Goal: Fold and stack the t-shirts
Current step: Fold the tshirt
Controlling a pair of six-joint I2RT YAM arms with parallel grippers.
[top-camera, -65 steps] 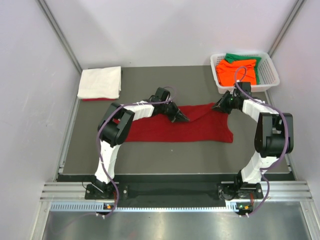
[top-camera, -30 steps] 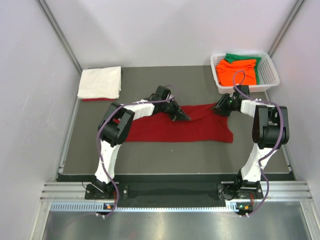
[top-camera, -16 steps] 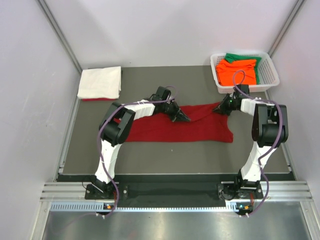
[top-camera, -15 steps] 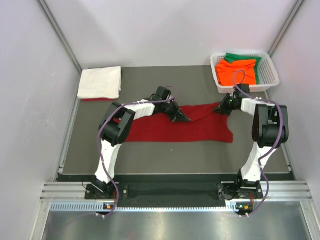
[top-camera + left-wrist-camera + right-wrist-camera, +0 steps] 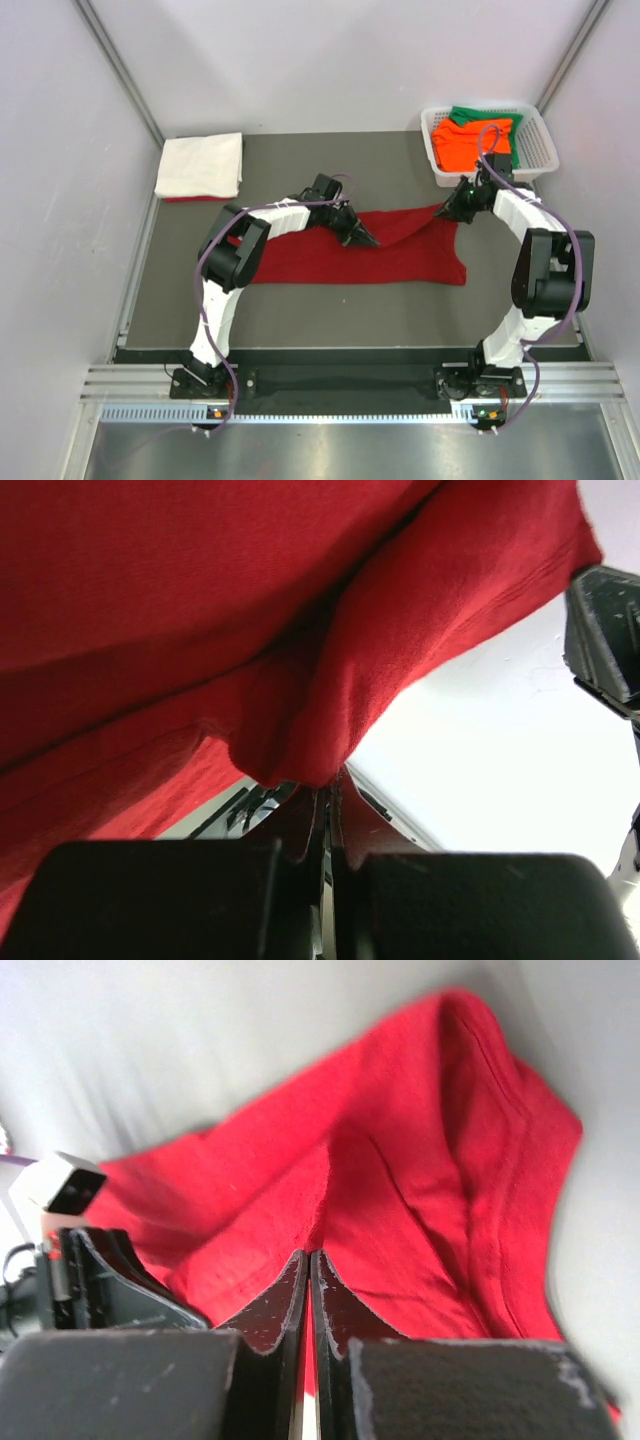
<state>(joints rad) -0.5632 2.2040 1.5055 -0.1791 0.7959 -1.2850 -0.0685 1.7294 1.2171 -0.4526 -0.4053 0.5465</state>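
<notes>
A dark red t-shirt [image 5: 400, 262] lies spread across the middle of the grey table. My left gripper [image 5: 366, 241] is shut on a fold of its far edge near the middle; in the left wrist view the red cloth [image 5: 200, 600] bunches right at the closed tips [image 5: 328, 785]. My right gripper [image 5: 445, 213] is shut on the shirt's far right corner, held a little off the table. In the right wrist view the red cloth [image 5: 420, 1190] runs into the closed jaws [image 5: 309, 1255]. A folded white t-shirt [image 5: 200, 163] sits at the back left.
A white lattice basket [image 5: 543, 145] stands at the back right, just behind my right gripper, holding an orange t-shirt [image 5: 470, 140] and a green one [image 5: 480, 114]. A thin red edge [image 5: 185, 199] shows under the white shirt. White walls enclose the table.
My right gripper has shut on the shirt's far right corner and drawn it up and back toward the basket. The left gripper has kept its grip and place.
</notes>
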